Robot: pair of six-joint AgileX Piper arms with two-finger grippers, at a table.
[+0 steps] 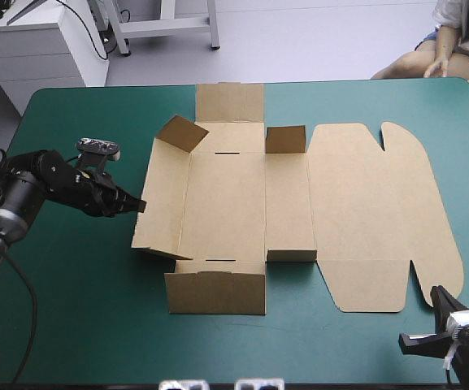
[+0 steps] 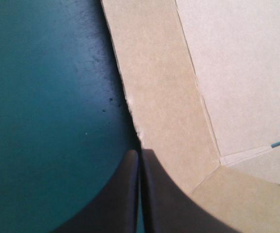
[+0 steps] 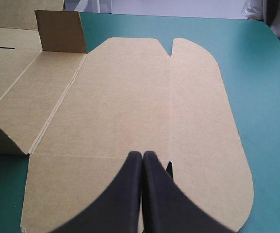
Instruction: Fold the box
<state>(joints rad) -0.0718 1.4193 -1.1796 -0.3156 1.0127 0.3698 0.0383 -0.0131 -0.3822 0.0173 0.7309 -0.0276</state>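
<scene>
The brown box [image 1: 226, 195] lies as a cut sheet in the middle of the table. Its left wall [image 1: 159, 203] is tilted up, and two small corner flaps [image 1: 181, 132] [image 1: 285, 139] stand raised. The near flap [image 1: 216, 292] is raised too, while the lid [image 1: 380, 211] lies flat to the right. My left gripper [image 1: 141, 205] is shut, its tip [image 2: 140, 153] at the outer edge of the left wall [image 2: 164, 97]. Shut as well, my right gripper [image 1: 437, 294] hovers with its tip [image 3: 142, 154] over the lid's near corner [image 3: 130, 97], beside a notch [image 3: 169, 167].
The teal-green cover [image 1: 71, 276] shows left of the box and along the near edge [image 1: 299, 349]. The table's far edge [image 1: 340, 83] runs just behind the box's back flap [image 1: 229, 101].
</scene>
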